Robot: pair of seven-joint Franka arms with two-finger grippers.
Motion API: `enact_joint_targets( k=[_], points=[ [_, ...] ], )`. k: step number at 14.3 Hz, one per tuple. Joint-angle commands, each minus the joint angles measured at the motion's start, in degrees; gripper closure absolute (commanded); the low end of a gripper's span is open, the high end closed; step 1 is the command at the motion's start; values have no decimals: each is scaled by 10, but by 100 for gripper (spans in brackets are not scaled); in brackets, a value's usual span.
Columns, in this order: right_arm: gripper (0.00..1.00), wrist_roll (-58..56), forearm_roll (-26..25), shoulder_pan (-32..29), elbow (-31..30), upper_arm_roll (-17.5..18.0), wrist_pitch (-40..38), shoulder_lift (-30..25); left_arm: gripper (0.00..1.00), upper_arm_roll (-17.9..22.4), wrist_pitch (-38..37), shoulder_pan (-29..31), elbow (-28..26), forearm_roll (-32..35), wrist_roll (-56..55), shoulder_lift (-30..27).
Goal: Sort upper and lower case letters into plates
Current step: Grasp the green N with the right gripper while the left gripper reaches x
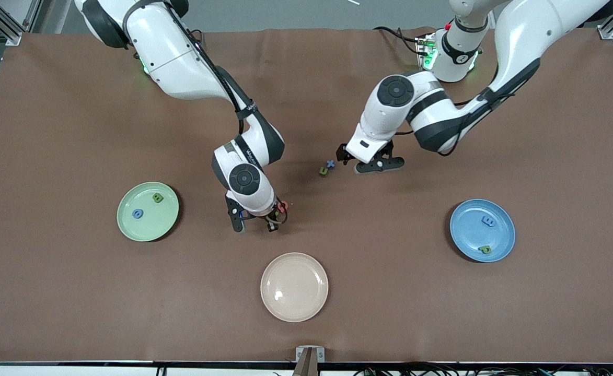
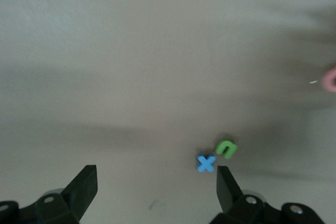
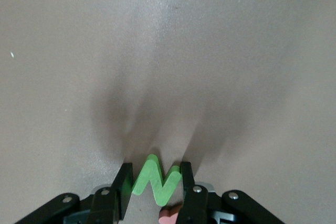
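Green N [image 3: 156, 180]: pinched between right gripper [image 3: 155, 184] fingers, red Q [image 3: 169, 216] touching. Left gripper [image 2: 157, 182]: wide open, empty, near blue x. Risk: Q dragged along.

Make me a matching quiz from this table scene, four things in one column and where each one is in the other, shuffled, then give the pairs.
Things:
1. green N
2. blue x
3. green B
4. green p

Places:
A. in the blue plate
B. between the right end effector's fingers
C. in the mint green plate
D. on the bare table beside the green u, under the open left end effector

Pairs: 1-B, 2-D, 3-C, 4-A
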Motion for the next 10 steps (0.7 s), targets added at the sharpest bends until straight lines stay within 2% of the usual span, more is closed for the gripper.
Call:
enact_joint_targets(
  k=[1, 3, 4, 10],
  points=[
    [100, -58, 3, -31, -5, -2, -40, -18, 0, 88, 11, -125, 18, 41, -64, 5],
    [100, -132, 2, -57, -9, -4, -100, -45, 0, 153, 14, -214, 37, 41, -85, 5],
    [100, -173, 2, -76, -22, -4, -114, -61, 0, 175, 15, -239, 43, 40, -86, 5],
    [100, -459, 1, -198, -189, -3, -68, -181, 0, 182, 54, -244, 57, 42, -85, 31]
  ],
)
